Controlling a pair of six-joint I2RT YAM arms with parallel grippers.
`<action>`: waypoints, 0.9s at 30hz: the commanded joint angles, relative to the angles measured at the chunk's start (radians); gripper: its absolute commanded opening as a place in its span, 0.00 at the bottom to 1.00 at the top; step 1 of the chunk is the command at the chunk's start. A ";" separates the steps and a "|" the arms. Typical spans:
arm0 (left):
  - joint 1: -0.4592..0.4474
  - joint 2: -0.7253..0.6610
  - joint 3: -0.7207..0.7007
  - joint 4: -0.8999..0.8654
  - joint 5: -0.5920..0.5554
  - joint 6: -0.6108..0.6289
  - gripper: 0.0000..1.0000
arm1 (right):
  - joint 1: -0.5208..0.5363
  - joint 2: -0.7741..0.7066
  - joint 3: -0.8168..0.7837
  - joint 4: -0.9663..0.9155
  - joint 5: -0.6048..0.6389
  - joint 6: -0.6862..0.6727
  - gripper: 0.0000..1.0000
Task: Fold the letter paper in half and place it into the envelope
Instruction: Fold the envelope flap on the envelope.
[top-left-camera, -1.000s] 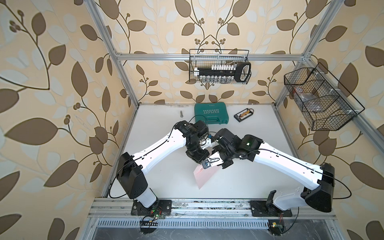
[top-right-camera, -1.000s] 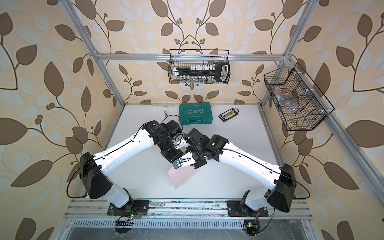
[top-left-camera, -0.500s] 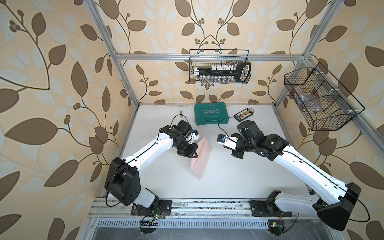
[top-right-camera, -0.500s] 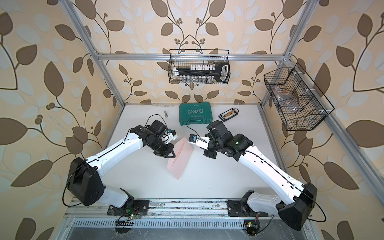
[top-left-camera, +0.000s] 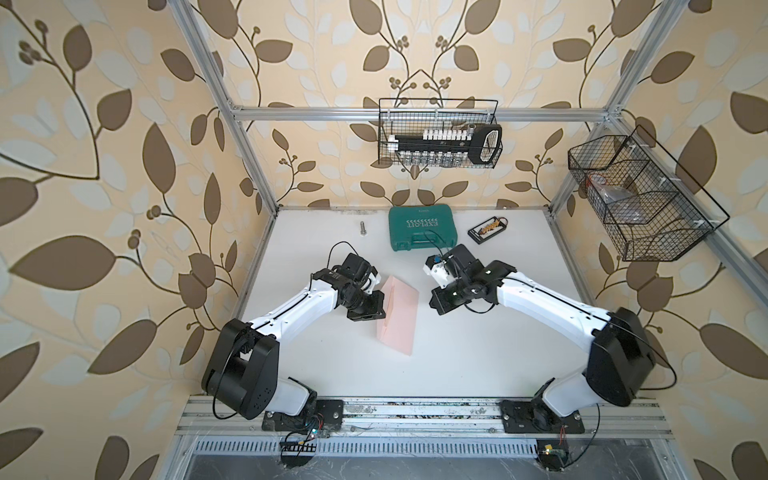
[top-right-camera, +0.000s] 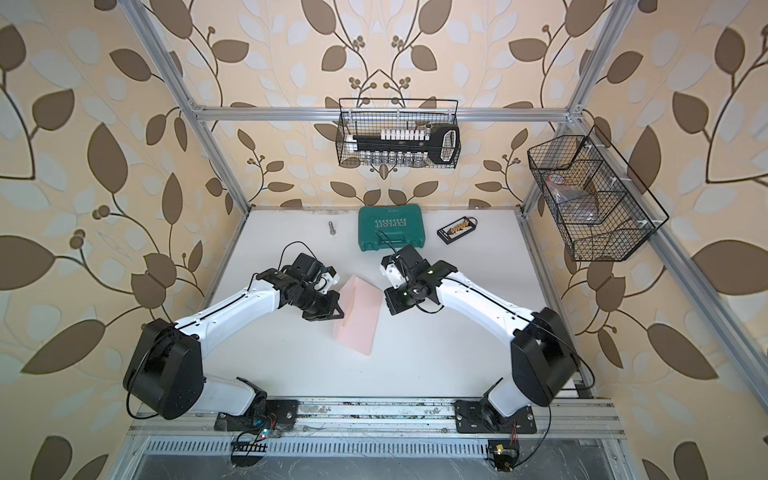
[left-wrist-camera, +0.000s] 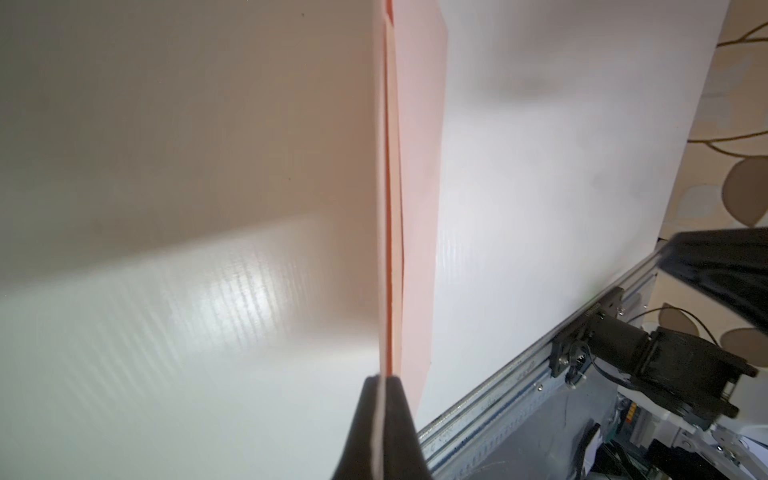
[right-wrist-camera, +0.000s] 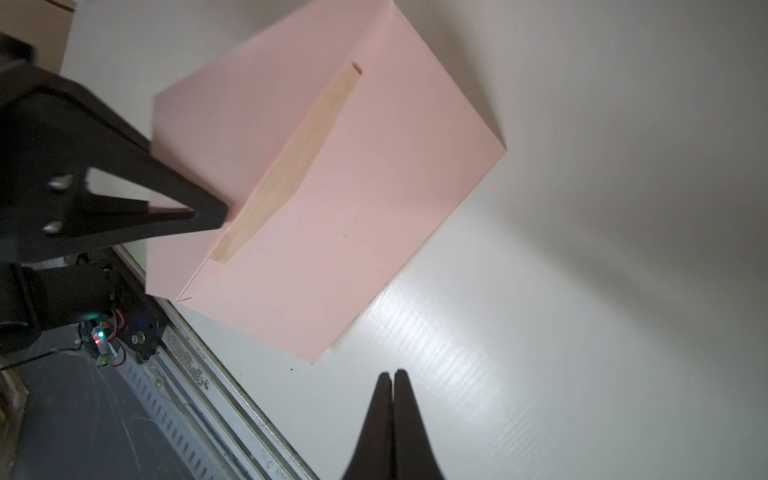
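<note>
Lying robot-side of the green plastic tool case (top-left-camera: 423, 227), the light pink rectangular paper envelope (top-left-camera: 399, 316) w/ pale cream-yellow letter paper sheet (right-wrist-camera: 291, 166) showing in its mouth is prob light & floppy: hold by flap (right-wrist-camera: 216, 124), where left gripper (left-wrist-camera: 379, 379) pinches it; right gripper (right-wrist-camera: 392, 374) closed, empty.

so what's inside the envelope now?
A cream strip of the letter paper shows at the mouth of the envelope. The rest is covered by its pink front panel.
</note>
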 joint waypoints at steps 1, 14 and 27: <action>-0.005 -0.015 -0.020 -0.010 -0.088 -0.001 0.00 | 0.025 0.064 0.001 0.044 -0.054 0.174 0.00; -0.058 -0.003 -0.098 0.004 -0.215 -0.025 0.00 | 0.095 0.262 0.038 0.150 -0.080 0.311 0.00; -0.121 0.049 -0.096 -0.009 -0.282 -0.025 0.00 | 0.104 0.307 0.052 0.146 -0.050 0.324 0.00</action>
